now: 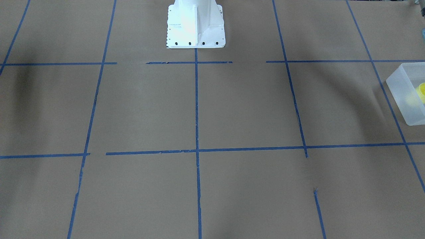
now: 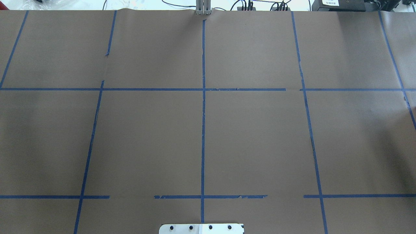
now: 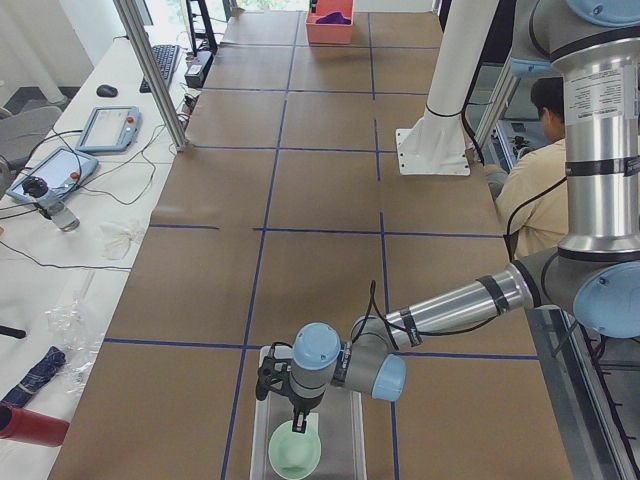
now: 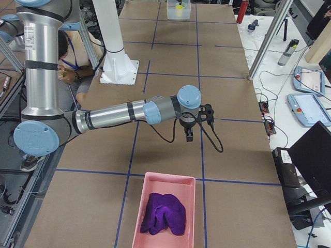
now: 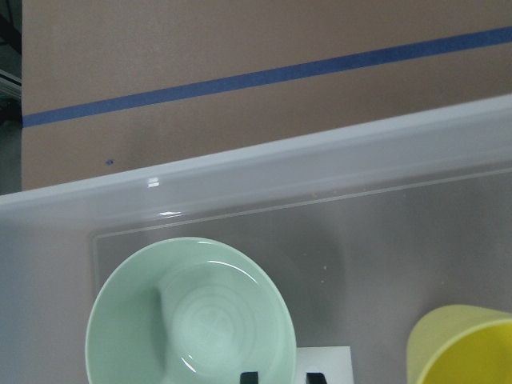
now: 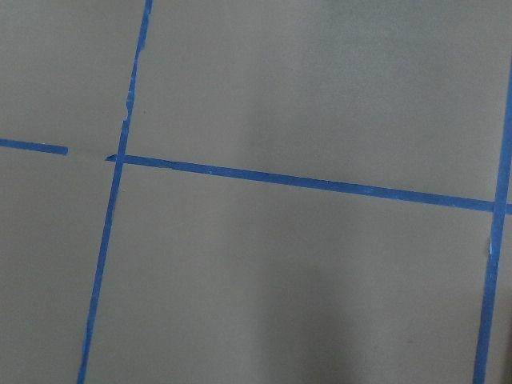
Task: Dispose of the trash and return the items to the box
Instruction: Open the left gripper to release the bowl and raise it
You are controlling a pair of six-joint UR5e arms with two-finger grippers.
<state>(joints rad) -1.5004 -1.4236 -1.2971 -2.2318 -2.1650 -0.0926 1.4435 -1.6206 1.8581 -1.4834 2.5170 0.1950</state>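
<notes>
Front-facing view: the brown tabletop (image 1: 245, 106), crossed by blue tape lines (image 1: 196, 109), carries the white robot base (image 1: 196, 25) at its robot-side edge. The frosted box (image 1: 403, 96) sits near the tabletop's edge on the robot's left, and the yellow cup (image 1: 422, 91) shows inside it, cut off by the picture's border.

Overhead view: only the taped tabletop and a strip of the robot base at the robot-side edge.

Left side view: the near arm reaches over the box at the tabletop's left end edge. The left pincer (image 3: 298, 425) points down into the box, right at the rim of the mint-green bowl (image 3: 294, 455), which lies inside.

Right side view: the right pincer (image 4: 189, 135) hangs above bare tabletop near the middle; I cannot tell whether its fingers are apart or together. Towards the right end edge stands a pink tray (image 4: 142, 219) holding a purple cloth (image 4: 164, 213). The box is far off at the opposite end.

Left wrist view: bowl and cup stand upright and apart on the box floor. The left pincer's two fingertips (image 5: 249, 376) are apart, one inside the bowl's rim and one outside it, not clamped.

Right wrist view: taped tabletop only, with no fingers in sight
</notes>
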